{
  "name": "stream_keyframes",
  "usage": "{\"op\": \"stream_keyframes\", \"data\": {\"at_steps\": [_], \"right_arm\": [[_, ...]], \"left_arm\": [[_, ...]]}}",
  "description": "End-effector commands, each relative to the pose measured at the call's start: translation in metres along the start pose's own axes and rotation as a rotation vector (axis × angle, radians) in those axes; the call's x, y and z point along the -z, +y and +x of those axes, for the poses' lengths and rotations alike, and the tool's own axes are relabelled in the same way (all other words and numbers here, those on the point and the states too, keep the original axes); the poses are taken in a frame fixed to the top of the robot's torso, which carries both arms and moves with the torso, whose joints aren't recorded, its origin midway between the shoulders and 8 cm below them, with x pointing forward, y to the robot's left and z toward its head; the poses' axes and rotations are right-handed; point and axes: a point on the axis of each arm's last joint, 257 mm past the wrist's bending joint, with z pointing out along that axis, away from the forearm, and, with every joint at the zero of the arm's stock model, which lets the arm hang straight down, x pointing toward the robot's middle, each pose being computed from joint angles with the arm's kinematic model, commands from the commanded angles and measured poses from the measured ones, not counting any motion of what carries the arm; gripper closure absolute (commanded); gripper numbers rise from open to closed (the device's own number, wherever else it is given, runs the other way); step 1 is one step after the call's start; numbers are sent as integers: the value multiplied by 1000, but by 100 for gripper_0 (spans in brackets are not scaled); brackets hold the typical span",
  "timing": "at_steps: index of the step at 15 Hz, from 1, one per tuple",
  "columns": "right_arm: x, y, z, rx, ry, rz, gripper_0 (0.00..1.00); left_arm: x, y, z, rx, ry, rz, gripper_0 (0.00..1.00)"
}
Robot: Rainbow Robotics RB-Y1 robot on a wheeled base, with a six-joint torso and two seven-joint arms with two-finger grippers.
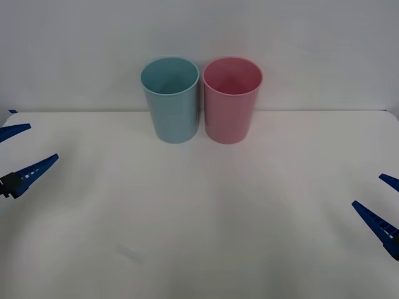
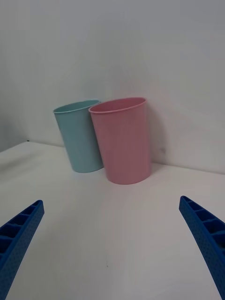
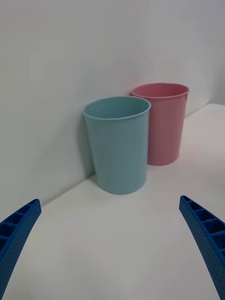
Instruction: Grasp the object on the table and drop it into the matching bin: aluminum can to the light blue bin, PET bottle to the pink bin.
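Note:
The light blue bin [image 1: 171, 112] and the pink bin [image 1: 230, 112] stand upright side by side at the back of the white table [image 1: 199, 218], touching or nearly so, light blue on the left. Both look empty from above. My left gripper [image 1: 22, 152] hangs open at the table's left edge, and my right gripper [image 1: 385, 202] hangs open at the right edge, each far from the bins with nothing between its fingers. The right wrist view has the pink bin [image 2: 124, 145] nearer, the left wrist view the light blue bin [image 3: 119, 150]. The aluminum can and the PET bottle are out of view.
A plain white wall rises right behind the bins. Bare white tabletop stretches between the two grippers and in front of the bins.

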Motion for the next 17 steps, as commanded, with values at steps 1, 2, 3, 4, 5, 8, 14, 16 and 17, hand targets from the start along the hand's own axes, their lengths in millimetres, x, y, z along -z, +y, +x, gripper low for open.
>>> {"op": "stream_keyframes", "data": {"at_steps": [1,2,3,4,5,8,14,16,17], "right_arm": [[0,0,0,0,0,0,0],[0,0,0,0,0,0,0],[0,0,0,0,0,0,0],[0,0,0,0,0,0,0],[0,0,0,0,0,0,0],[0,0,0,0,0,0,0],[0,0,0,0,0,0,0],[0,0,0,0,0,0,0],[0,0,0,0,0,0,0]], "left_arm": [[24,-10,16,20,28,4,0],[30,-13,21,32,33,1,0],[38,-17,26,54,33,-3,0],[45,-20,30,69,34,-6,0],[52,-24,33,82,37,-8,0],[72,-33,44,118,53,-17,0],[84,-46,57,169,68,-23,0],[84,-46,57,169,68,-23,0],[84,-46,57,169,68,-23,0]]}}
